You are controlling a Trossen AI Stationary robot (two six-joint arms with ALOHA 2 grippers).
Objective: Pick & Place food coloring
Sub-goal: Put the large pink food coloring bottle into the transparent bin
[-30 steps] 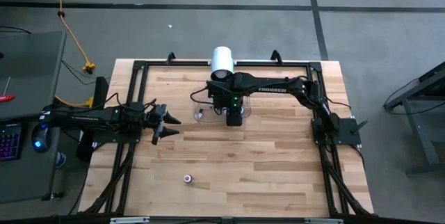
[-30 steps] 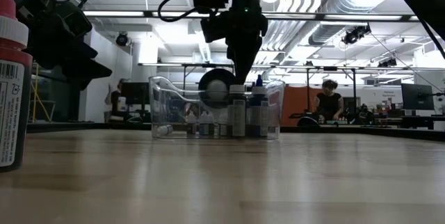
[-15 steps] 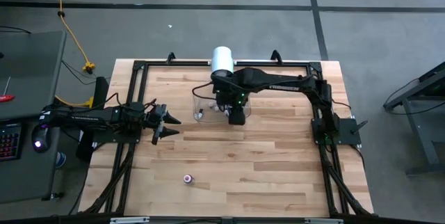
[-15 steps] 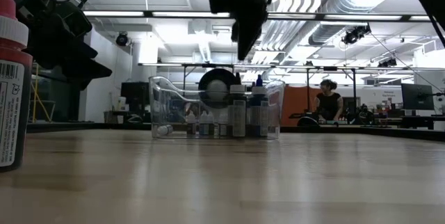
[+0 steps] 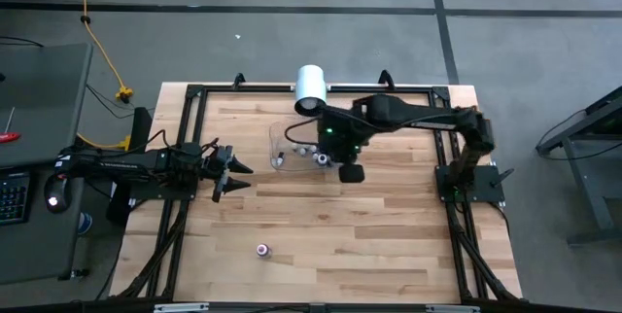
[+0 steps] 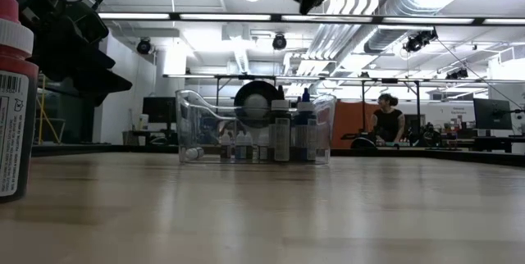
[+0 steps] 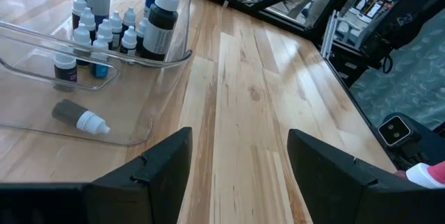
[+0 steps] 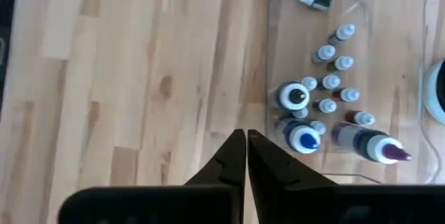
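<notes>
A wooden table is seen from above, with a dark robot arm at each side.

At the left edge, the left gripper waits low over the wood, its two fingers spread wide apart and holding nothing. Ahead and off to the left of these fingers, well apart from them, sits a clear plastic tray holding the food coloring bottles. Most stand upright in a tight cluster at the tray's far side; one bottle lies on its side on the tray floor, nearer the fingers.

Near the table's front edge, far from both grippers, one lone small bottle stands by itself; it looms large and red at the edge of the low view.

Toward the middle, a large white cylinder lies at the table's back edge, just behind the tray.

On the right, the right gripper hangs raised above the table, just beside the tray's right side. Its fingers are pressed together with nothing between them. Below and beyond the fingertips, the bottle cluster shows from above inside the tray, including larger ones with blue tops.
</notes>
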